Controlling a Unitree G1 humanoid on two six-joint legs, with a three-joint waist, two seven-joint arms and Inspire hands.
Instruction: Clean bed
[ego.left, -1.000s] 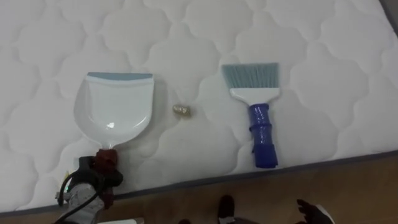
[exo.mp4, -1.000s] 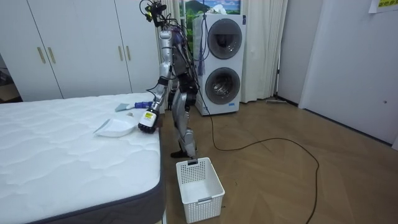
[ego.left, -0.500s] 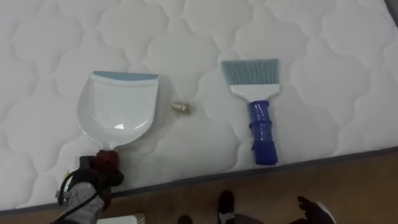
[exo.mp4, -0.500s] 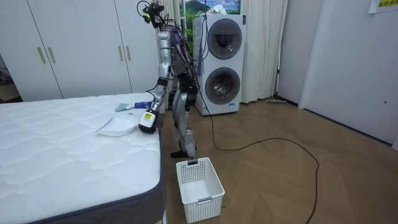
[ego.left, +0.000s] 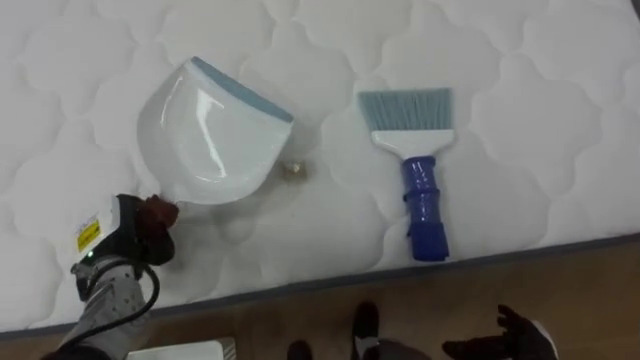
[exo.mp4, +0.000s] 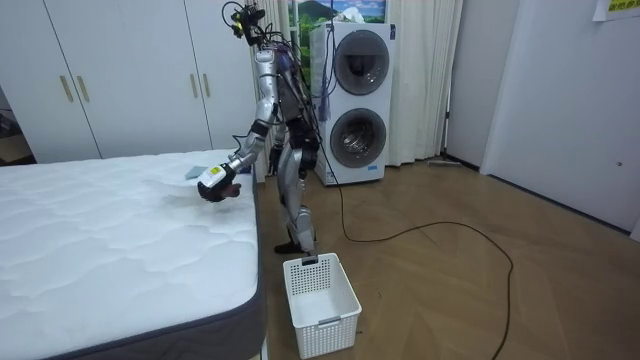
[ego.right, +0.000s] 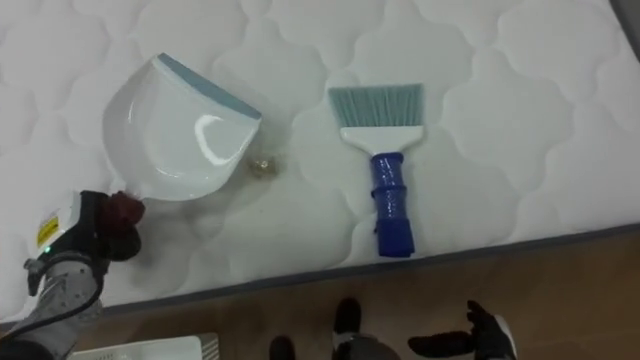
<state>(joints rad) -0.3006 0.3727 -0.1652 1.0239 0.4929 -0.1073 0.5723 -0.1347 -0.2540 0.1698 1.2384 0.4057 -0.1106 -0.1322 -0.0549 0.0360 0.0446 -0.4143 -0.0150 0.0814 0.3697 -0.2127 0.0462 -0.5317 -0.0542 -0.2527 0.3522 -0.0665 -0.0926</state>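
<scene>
Left hand (ego.left: 122, 238), lower left: fingers curled round the handle of the white dustpan (ego.left: 210, 135), which is tilted above the mattress (ego.left: 540, 120). Small brownish scrap (ego.left: 292, 170) on the mattress, just beside the pan's right corner. Blue-handled brush (ego.left: 420, 185) lying flat further right, bristles away from the robot. Right hand (ego.left: 515, 335), lower right past the bed edge: fingers loosely spread, empty.

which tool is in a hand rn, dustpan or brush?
The white dustpan: the left hand grips its handle, pan tilted up. The blue-handled brush lies flat on the mattress, unheld.
</scene>
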